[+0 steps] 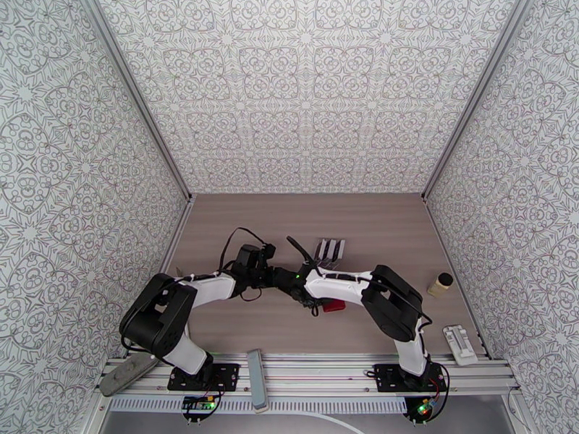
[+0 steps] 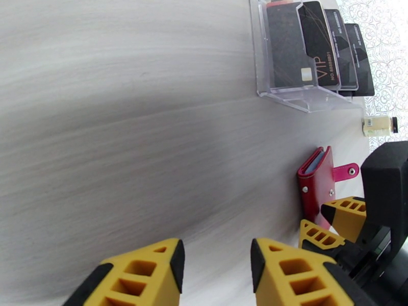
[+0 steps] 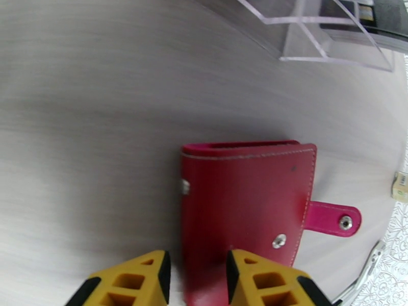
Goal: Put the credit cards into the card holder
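Right wrist view: the card holder (image 3: 245,200) lies folded flat near the middle of the table (image 3: 76,123), likely light and soft, best pinched across its open edge; beyond, stiff credit cards (image 2: 311,47) stand in a clear rack (image 2: 306,100); right gripper (image 3: 198,261) over it and left gripper (image 2: 217,251) both gape empty.

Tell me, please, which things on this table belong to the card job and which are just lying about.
Belong to the job:
- credit cards, standing in the clear stand
- red card holder

Just lying about:
- small bottle
- white device
- grey bar
- grey object at the near left edge
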Controlling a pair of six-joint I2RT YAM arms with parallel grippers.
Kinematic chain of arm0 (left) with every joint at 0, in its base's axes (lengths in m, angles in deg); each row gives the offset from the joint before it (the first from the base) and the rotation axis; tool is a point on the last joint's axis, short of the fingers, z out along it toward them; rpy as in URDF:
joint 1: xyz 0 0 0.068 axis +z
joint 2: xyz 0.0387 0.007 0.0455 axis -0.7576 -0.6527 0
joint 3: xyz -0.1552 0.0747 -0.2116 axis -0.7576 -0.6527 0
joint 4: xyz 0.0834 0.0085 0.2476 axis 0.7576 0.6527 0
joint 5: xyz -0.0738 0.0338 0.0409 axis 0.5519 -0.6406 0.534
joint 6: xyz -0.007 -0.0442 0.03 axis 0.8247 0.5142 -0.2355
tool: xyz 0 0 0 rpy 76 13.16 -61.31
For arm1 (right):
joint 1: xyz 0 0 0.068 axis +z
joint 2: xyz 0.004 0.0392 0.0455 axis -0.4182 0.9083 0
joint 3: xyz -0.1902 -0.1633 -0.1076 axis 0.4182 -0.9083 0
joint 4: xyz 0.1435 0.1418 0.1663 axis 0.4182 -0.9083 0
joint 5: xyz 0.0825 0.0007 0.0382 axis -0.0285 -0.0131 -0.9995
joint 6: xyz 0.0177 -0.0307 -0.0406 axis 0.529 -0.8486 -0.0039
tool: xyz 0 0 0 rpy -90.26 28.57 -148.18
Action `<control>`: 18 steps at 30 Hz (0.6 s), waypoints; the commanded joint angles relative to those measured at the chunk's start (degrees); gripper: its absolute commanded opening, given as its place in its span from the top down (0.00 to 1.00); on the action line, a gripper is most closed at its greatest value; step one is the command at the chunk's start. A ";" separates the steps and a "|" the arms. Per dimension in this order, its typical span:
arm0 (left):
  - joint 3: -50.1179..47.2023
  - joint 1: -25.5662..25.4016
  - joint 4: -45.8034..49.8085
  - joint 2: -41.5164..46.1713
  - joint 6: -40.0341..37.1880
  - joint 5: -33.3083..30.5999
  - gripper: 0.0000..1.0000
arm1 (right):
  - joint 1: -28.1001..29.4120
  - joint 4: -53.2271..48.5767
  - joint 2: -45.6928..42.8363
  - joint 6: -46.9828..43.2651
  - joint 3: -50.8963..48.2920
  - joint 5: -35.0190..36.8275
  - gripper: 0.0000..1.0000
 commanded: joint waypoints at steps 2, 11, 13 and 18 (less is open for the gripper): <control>1.04 -0.46 0.85 -0.95 -0.43 0.98 0.59 | 0.43 2.12 0.66 -0.56 -1.05 -1.50 0.65; 1.74 -1.68 1.56 -1.00 -1.05 0.34 0.58 | -0.68 5.45 -5.86 -2.32 -3.93 -3.40 0.62; 1.98 -2.25 1.77 -1.02 -1.23 -0.02 0.59 | -1.20 6.81 -8.00 -3.14 -4.94 -4.67 0.61; 2.45 -3.75 2.53 -1.03 -1.67 -1.67 0.58 | -2.10 9.28 -13.66 -5.38 -7.36 -6.32 0.57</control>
